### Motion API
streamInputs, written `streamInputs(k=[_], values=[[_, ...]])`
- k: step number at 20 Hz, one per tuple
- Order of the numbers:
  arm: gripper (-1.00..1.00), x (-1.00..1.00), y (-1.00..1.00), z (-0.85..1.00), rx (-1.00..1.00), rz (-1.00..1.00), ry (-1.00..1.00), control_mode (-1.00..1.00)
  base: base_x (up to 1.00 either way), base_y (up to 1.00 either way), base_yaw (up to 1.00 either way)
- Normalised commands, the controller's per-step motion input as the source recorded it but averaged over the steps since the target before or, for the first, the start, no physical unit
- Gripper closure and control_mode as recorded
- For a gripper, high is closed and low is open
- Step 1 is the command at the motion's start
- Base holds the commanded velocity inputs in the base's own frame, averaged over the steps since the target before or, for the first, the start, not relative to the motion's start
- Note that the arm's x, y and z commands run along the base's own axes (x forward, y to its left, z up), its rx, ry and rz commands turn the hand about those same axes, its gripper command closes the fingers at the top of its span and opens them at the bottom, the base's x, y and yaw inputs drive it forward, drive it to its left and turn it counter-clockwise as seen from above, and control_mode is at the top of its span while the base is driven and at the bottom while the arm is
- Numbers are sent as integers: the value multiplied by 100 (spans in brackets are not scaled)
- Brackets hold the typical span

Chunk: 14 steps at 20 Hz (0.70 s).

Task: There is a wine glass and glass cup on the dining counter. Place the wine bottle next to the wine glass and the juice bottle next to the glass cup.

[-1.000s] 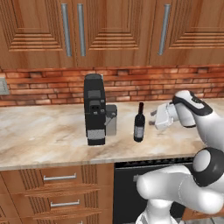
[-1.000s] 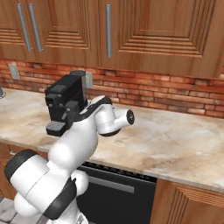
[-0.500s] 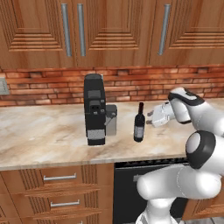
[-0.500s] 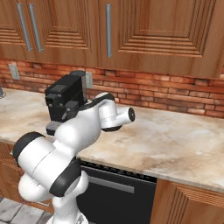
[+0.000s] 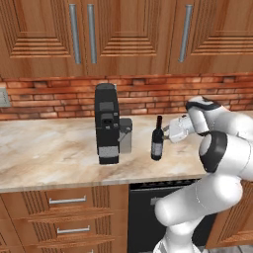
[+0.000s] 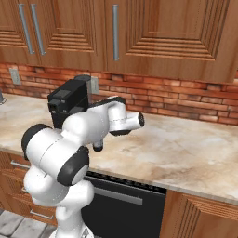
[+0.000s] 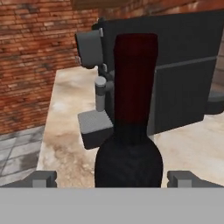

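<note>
The wine bottle (image 5: pixel 157 144) stands upright on the wall counter (image 5: pixel 54 153), near a black coffee machine (image 5: pixel 107 123). The gripper (image 5: pixel 166 133) is open wide, right by the bottle's neck. In the hand view the dark red top (image 7: pixel 134 78) sits between the two fingertips (image 7: pixel 41 178), and nothing is held yet. To grab well, the gripper should slide forward a little more, keep the bottle in the middle, then squeeze slowly so the bottle does not tip.
</note>
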Motion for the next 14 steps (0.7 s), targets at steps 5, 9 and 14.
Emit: streamInputs(k=[5, 9, 14], values=[[-100, 18, 0, -11, 0, 5, 0, -100, 0, 0, 0], [-100, 9, 1, -10, 0, 4, 0, -100, 0, 0, 0], [-100, 7, 9, -9, 1, 1, 0, -100, 0, 0, 0]])
